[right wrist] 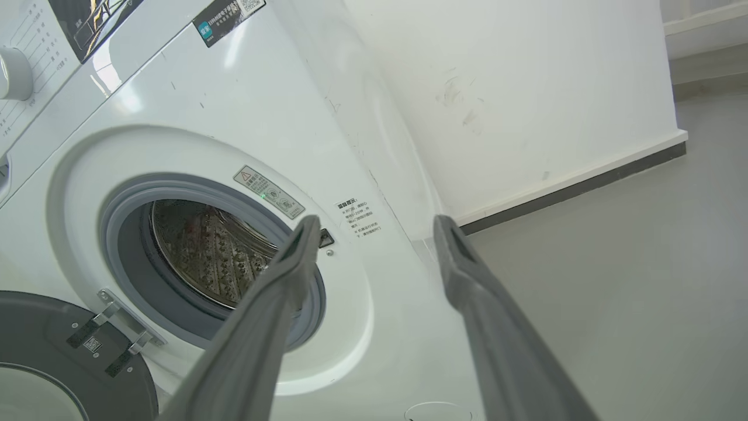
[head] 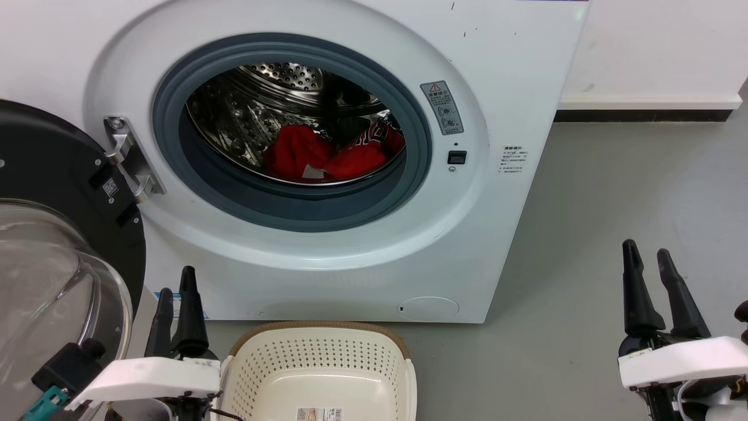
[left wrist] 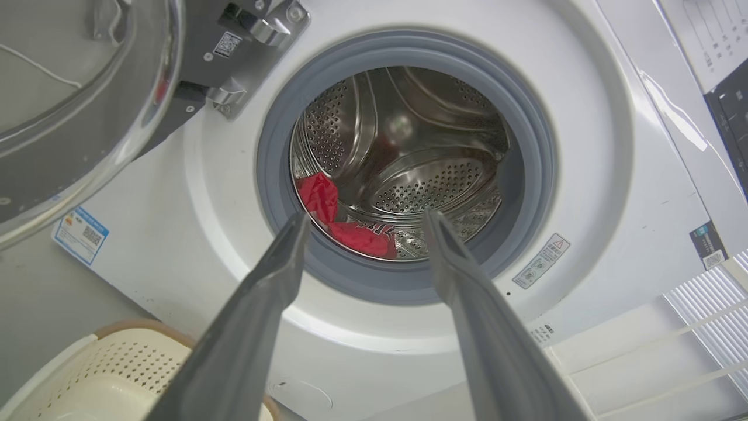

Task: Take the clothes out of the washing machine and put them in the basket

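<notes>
The clothes [head: 327,155] lie at the bottom of the drum [head: 251,111], toward its front, as two bright red lumps side by side. Whether they are two garments or one folded piece is hard to tell through the porthole. One small white tag [head: 312,172] sits on the fabric between the lumps, and the right lump shows dark lettering. In the left wrist view the red cloth [left wrist: 345,225] rests low on the left of the drum.

A grey gasket [head: 169,117] rings the drum in the front of the one white machine [head: 514,70]. Its black-rimmed glass door [head: 52,245] is swung wide open to the left on a metal hinge [head: 125,155].

One cream basket [head: 318,362] stands on the floor [head: 613,193] just in front of the machine, below the porthole. It holds no clothes, and a label [head: 319,414] shows on its base.

The left gripper [head: 176,280] is just left of the basket, outside the machine. Its two fingers are spread well apart with nothing between them in its wrist view [left wrist: 368,215], and they point toward the porthole. The right gripper [head: 646,248] is well to the right over bare floor. Its two fingers are likewise parted and hold nothing [right wrist: 377,218]. A white wall [head: 654,47] stands behind the machine.
</notes>
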